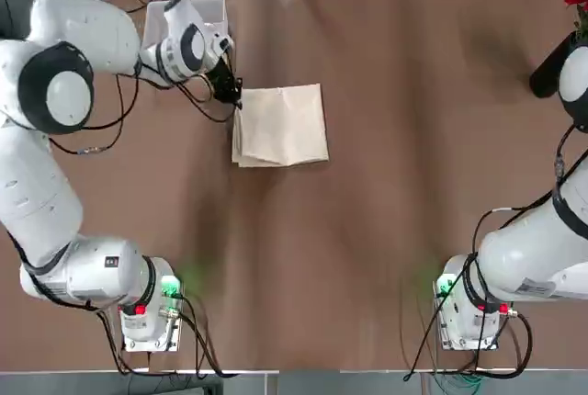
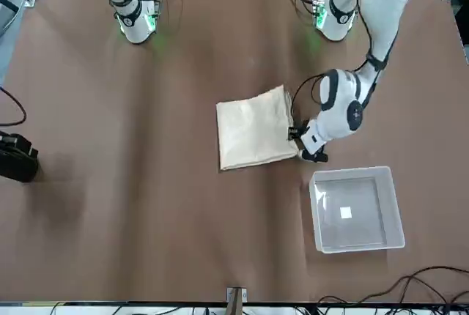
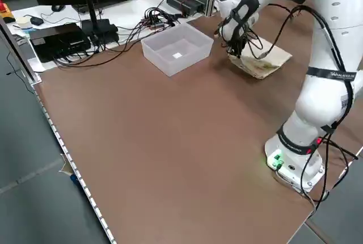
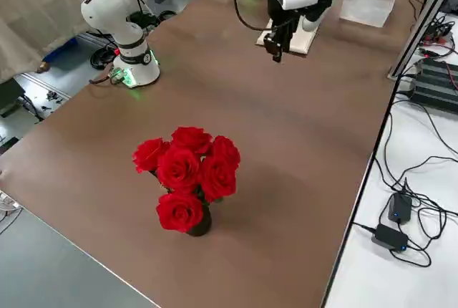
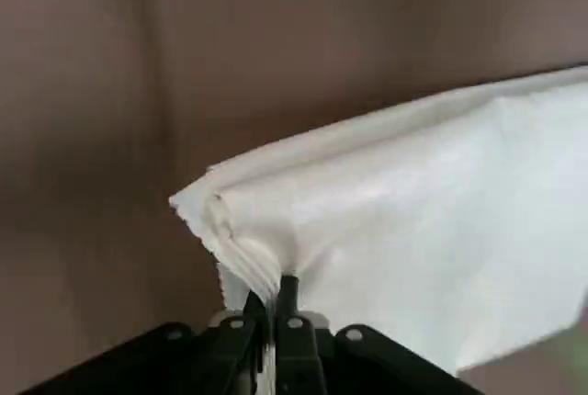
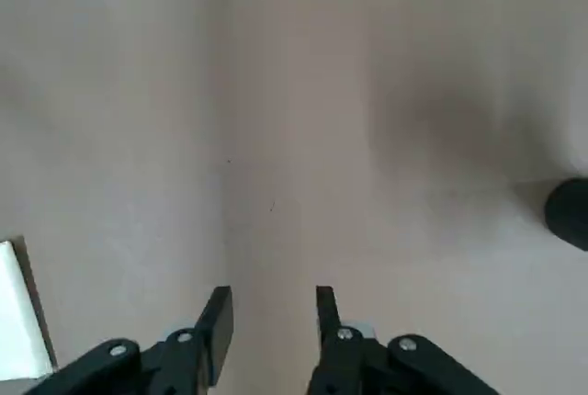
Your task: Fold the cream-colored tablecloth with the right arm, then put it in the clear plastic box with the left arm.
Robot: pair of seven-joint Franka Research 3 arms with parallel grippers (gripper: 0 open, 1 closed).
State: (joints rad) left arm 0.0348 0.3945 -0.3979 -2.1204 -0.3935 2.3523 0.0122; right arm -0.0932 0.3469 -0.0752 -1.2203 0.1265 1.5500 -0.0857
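Looking down from the robot's side, with 12 o'clock straight across the table, the left gripper (image 5: pixel 274 289) is closed on a pinched, layered bit of the cream-colored tablecloth (image 1: pixel 282 127). It's got it at the cloth's 10 o'clock corner. The rest of the cloth spreads out toward 4 o'clock from the claw, already folded into a smallish, roughly square stack with slightly uneven edges, left of the table's middle.

The clear plastic box (image 2: pixel 357 210) is near the claw, between 11 and 12 o'clock, open side up with a little white label (image 2: pixel 346 212) on its bottom. The left arm's base (image 1: pixel 152 317) is back around 7 o'clock.

As for the right gripper (image 6: pixel 275 292), its two fingers are spread apart over the brown table (image 4: pixel 215 100), with the cloth off to one side of it. That arm's base (image 1: pixel 469 317) is well apart from the cloth, between 4 and 5 o'clock from the left claw. Red roses (image 4: pixel 189 172) are far out between 2 and 3 o'clock.
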